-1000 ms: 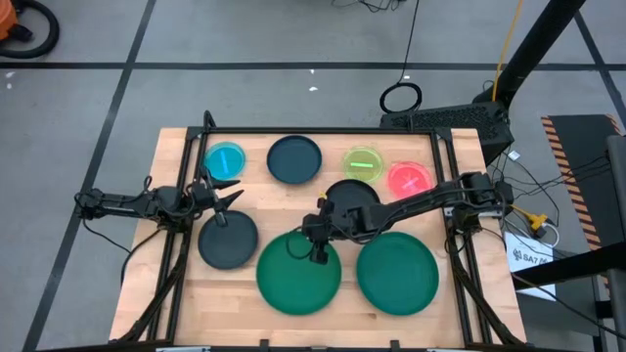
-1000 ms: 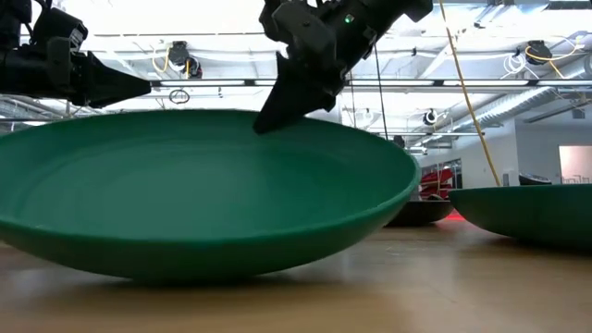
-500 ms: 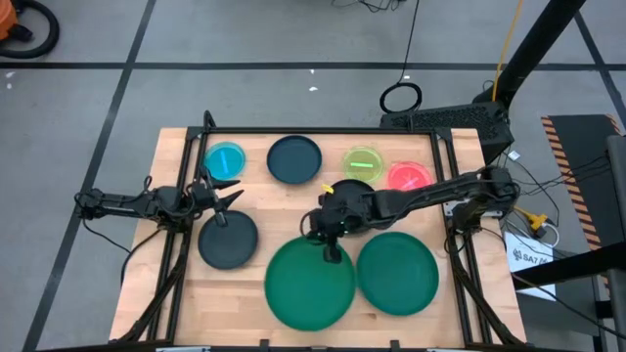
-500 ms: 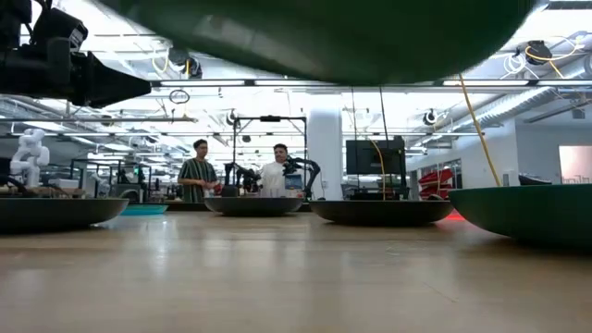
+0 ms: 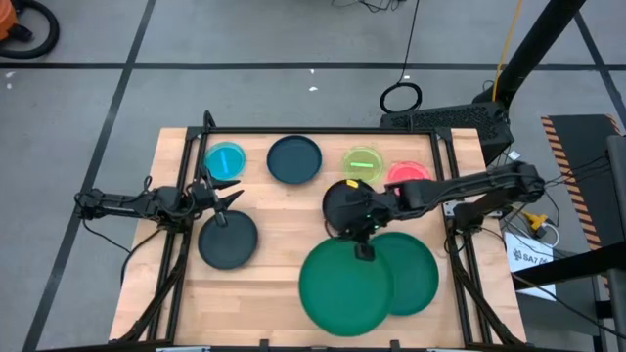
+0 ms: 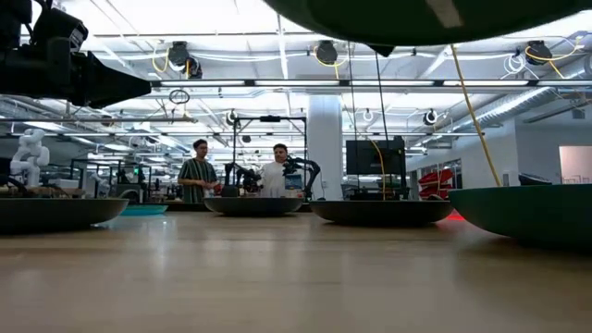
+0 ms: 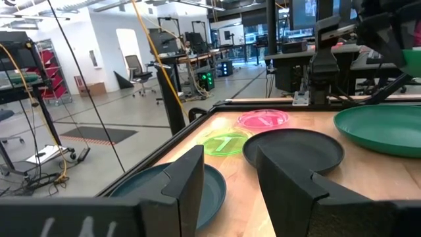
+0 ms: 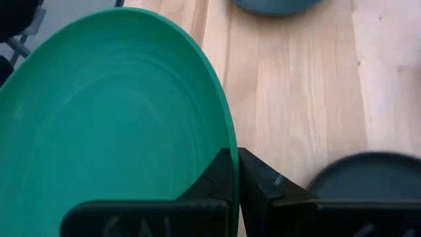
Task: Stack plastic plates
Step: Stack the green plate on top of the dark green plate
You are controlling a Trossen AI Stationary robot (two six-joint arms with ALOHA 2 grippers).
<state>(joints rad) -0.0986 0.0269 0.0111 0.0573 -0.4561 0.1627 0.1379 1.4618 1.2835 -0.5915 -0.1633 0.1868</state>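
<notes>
In the high view my right gripper (image 5: pixel 362 250) is shut on a large green plate (image 5: pixel 344 286) that overlaps the second large green plate (image 5: pixel 416 276) lying on the table. Dark plates sit at the far side (image 5: pixel 294 159), under my right arm (image 5: pixel 342 198) and near the left (image 5: pixel 228 241). Along the far edge lie the small blue (image 5: pixel 225 159), lime (image 5: pixel 363 162) and pink (image 5: pixel 411 174) plates. My left gripper (image 5: pixel 225 198) waits open above the left dark plate's far edge. My right gripper pinches the held green plate by its rim (image 8: pixel 227 141) at the plate's far edge, one finger (image 8: pixel 217 176) on the upper face and one finger (image 8: pixel 258 179) under it. The plate is lifted clear; the low view shows only its underside (image 6: pixel 416 14) high up.
A dark metal frame (image 5: pixel 323 131) borders the wooden table (image 5: pixel 279 210). Bare wood lies near the table's left near corner. Beyond the table, two people (image 6: pixel 196 171) stand far back in the room.
My right gripper has carried the green plate up off the table and toward the table's right edge. The plate was tilted, its far edge already raised; now it hangs high and overlaps the second green plate.
</notes>
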